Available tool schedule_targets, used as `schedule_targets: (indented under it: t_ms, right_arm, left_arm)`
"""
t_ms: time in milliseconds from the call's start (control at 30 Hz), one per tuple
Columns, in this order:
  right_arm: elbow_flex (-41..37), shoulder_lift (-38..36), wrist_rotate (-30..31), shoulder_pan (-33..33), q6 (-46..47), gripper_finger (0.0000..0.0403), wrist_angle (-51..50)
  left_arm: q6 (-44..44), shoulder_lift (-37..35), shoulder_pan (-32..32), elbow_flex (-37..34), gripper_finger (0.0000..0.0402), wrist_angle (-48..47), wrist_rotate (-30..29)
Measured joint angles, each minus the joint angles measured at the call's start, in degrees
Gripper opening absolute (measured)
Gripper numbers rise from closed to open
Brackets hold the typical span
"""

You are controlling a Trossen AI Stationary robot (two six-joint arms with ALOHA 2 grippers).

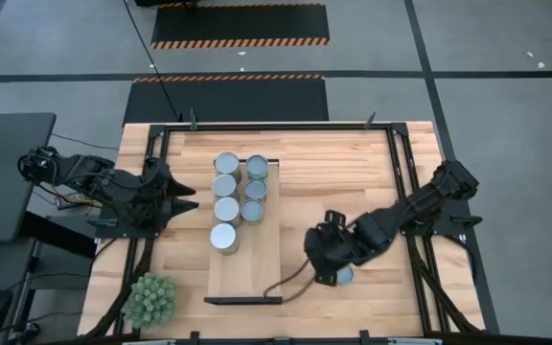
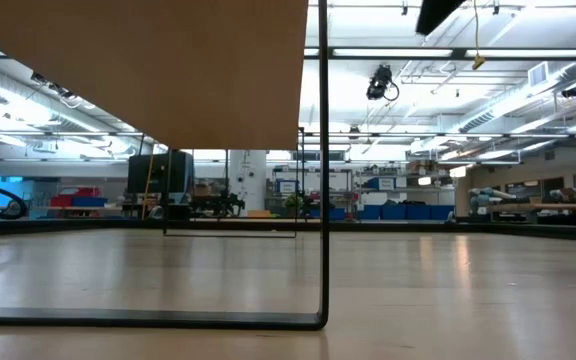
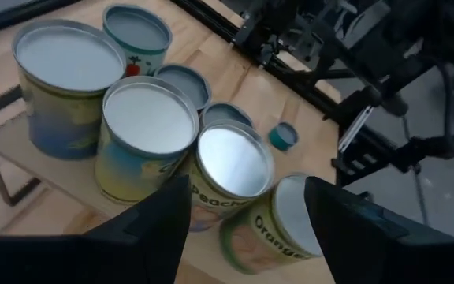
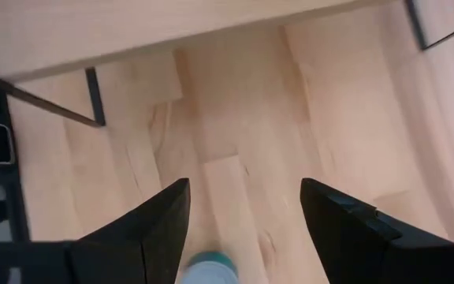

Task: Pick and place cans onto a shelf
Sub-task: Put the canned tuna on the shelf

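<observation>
The shelf (image 1: 247,273) is a pale board raised on dark metal legs at mid-table. Several cans (image 1: 238,201) stand on its far half in two rows, and the left wrist view shows them close up (image 3: 148,118). One small teal can (image 1: 345,277) stands on the tabletop right of the shelf. My right gripper (image 1: 324,266) hangs over it, tilted down, open. Bare wood shows between the fingertips (image 4: 245,185), and the can's top (image 4: 207,272) peeks in nearer the wrist. My left gripper (image 1: 192,197) waits open, left of the shelf, facing the cans (image 3: 247,185).
A spiky green plant (image 1: 151,299) sits at the near left corner. Black frame rails (image 1: 401,172) run along the table's sides and far edge. The low view looks under the shelf board (image 2: 168,70) past its thin dark leg (image 2: 323,200). The shelf's near half is bare.
</observation>
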Motion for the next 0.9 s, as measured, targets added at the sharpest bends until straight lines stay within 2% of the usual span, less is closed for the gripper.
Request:
schedule_targets:
  t_ms: [100, 233, 433, 600, 733, 900]
  right_arm:
    - [0.0, 0.0, 3.7, 2.3, 0.8, 0.0248, -1.0]
    - [-3.8, -1.3, 2.2, 3.0, 0.4, 0.0248, 0.3]
    - [-16.8, -8.3, -2.1, 3.0, 0.6, 0.0248, 13.1]
    - [-25.7, -13.3, -2.3, 5.2, 0.2, 0.0253, 18.6]
    - [-31.4, -14.3, -4.8, 7.2, -4.4, 0.0272, 21.8]
    - [-35.9, -13.9, -10.2, 9.0, -10.6, 0.0317, 25.3]
  left_arm:
    - [-1.8, 0.0, 0.0, 0.0, 0.0254, 1.3, 0.2]
    - [-1.8, 0.0, -1.1, 0.0, 0.0254, 5.0, -0.3]
    - [-2.3, 0.0, -2.2, 0.0, 0.0254, 6.7, -4.7]
    - [-3.5, 0.0, -2.3, 0.0, 0.0254, 6.8, -8.8]
    - [-4.9, 0.0, -2.3, 0.0, 0.0254, 6.7, -10.7]
    - [-7.9, 0.0, -2.3, 0.0, 0.0254, 6.7, -10.9]
